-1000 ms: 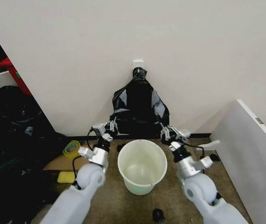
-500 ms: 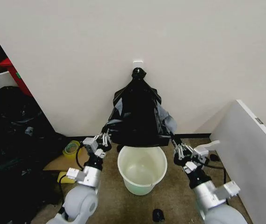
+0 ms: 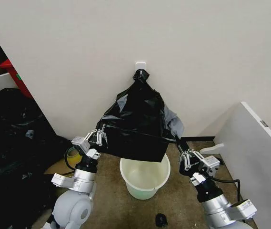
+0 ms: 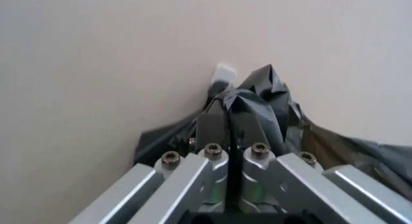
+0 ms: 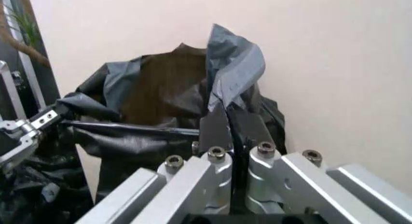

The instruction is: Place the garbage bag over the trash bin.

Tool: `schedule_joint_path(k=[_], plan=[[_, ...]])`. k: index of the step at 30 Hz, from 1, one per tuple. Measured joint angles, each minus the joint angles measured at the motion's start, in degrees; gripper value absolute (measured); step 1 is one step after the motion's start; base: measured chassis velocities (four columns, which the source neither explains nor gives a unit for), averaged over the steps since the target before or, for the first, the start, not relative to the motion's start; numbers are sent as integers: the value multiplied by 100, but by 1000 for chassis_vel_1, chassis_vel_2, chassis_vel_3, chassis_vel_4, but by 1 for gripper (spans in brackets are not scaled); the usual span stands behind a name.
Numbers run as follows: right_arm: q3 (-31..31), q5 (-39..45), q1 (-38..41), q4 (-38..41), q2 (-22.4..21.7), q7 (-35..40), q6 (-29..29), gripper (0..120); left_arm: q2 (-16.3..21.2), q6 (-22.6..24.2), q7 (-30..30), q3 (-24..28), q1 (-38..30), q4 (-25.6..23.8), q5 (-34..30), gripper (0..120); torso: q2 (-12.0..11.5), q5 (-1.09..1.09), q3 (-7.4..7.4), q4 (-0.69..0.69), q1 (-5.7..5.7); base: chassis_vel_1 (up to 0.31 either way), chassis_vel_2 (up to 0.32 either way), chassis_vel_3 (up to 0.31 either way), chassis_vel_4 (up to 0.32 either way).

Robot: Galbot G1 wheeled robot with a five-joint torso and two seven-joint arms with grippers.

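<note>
Head view: the trash bin (image 3: 145, 177) stands on the floor by the wall, nothing visible inside. Above it the black garbage bag (image 3: 137, 124) hangs from a wall hook (image 3: 140, 65), its mouth stretched between the left gripper (image 3: 98, 138) and right gripper (image 3: 186, 159), each pinching an edge.

The garbage bag (image 3: 137, 126) is glossy black with pale grey sheen where it catches light. The trash bin (image 3: 145, 177) is plain off-white, unpatterned. The left gripper (image 3: 100, 137) and right gripper (image 3: 183, 156) are silver metal with dark fingertips. The wall (image 3: 197, 52) is plain cream, its hook (image 3: 140, 64) white. A tape roll (image 3: 71, 153) is yellow-green, and a sponge (image 3: 67, 179) is yellow. The floor (image 3: 173, 202) is mottled brown.
</note>
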Motion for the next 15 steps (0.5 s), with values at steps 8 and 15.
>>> schedule_joint_path(k=[8, 15], plan=[[82, -16, 220, -516, 79, -92, 88, 0, -276, -2, 117, 521, -85, 574, -3, 0, -1, 0, 1, 0, 0, 0, 0, 0, 0], [-15, 36, 360, -1065, 239, -165, 146, 0, -346, -44, 201, 896, -97, 959, 100, 0, -1, 2, 0, -1, 0, 0, 0, 0, 0]])
